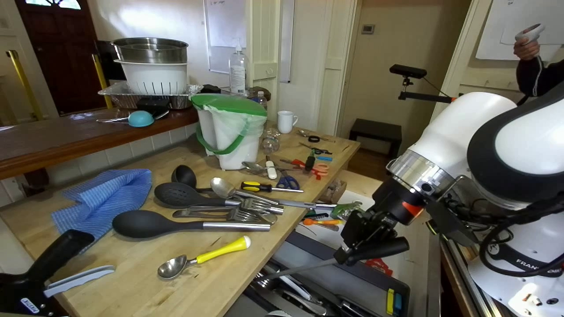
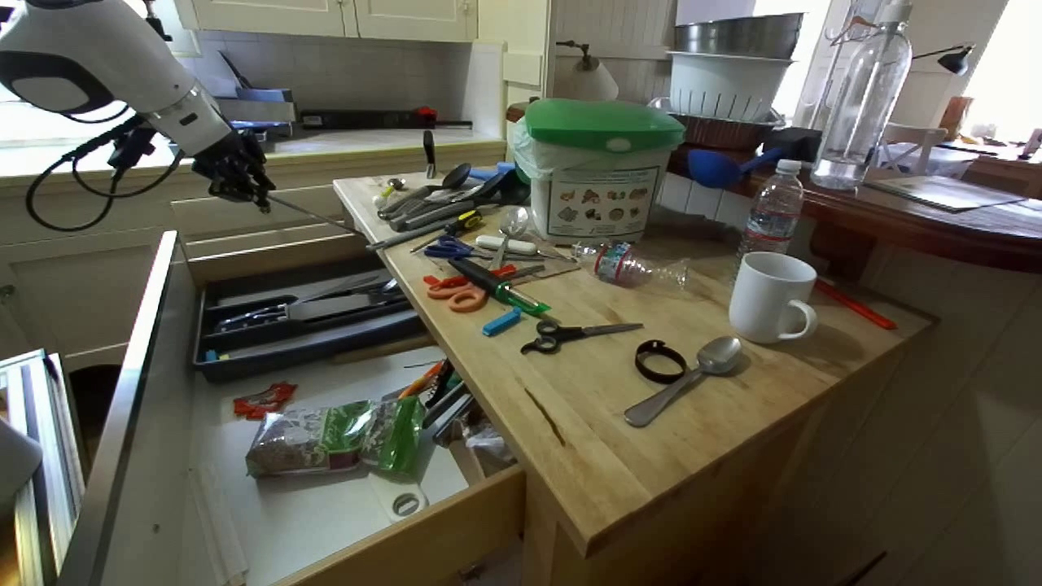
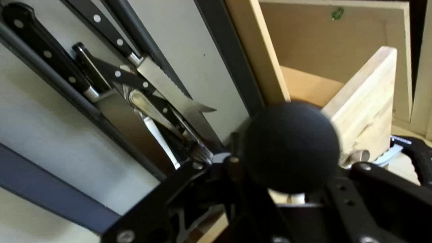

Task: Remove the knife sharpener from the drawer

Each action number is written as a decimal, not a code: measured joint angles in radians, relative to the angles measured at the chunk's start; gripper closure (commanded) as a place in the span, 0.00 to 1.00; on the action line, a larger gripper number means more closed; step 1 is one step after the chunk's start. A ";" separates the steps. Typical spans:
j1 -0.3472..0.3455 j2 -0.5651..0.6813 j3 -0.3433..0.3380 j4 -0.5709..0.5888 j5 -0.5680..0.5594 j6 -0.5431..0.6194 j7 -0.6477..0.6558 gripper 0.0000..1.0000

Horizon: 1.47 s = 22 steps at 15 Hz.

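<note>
"Checking before the next move: where's the knife sharpener point(image 1: 382, 249)?"

"In the fingers point(image 1: 342, 254). They're pinching it, by the look of it near where the handle point(image 3: 292, 146) meets the rod point(image 1: 308, 267). Hanging above the cutlery tray point(image 3: 54, 193), so lifted but over the drawer point(image 2: 456, 525), not yet laid on the bench point(image 2: 602, 464)."

"Long axis?"

"Runs out both sides of the grip. Rod points toward the bench, sloping down away from the fingers. Handle sticks out the opposite way, its round butt big in the wrist view."

"So the rod end gets to the bench first?"

"Yes. It's the low end, and in both exterior views it shows right by the bench edge. Can't tell if it's over the edge, short of it, or touching."

"Second arm to steady it?"

"None. Only this one."

"What does the move call for?"

"My guess: raise first, then travel along the rod's line onto the bench. Going across at this slope risks catching the rod end on the edge and twisting the handle in the grip. Flatten the tilt before setting down."
</note>
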 measured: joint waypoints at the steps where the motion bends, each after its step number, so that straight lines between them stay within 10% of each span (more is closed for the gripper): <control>1: 0.005 -0.011 -0.011 0.002 0.004 -0.054 -0.019 0.90; 12: 0.078 -0.116 -0.032 0.009 0.067 -0.225 -0.072 0.90; 22: -0.019 -0.195 0.018 0.010 -0.338 -0.216 -0.143 0.90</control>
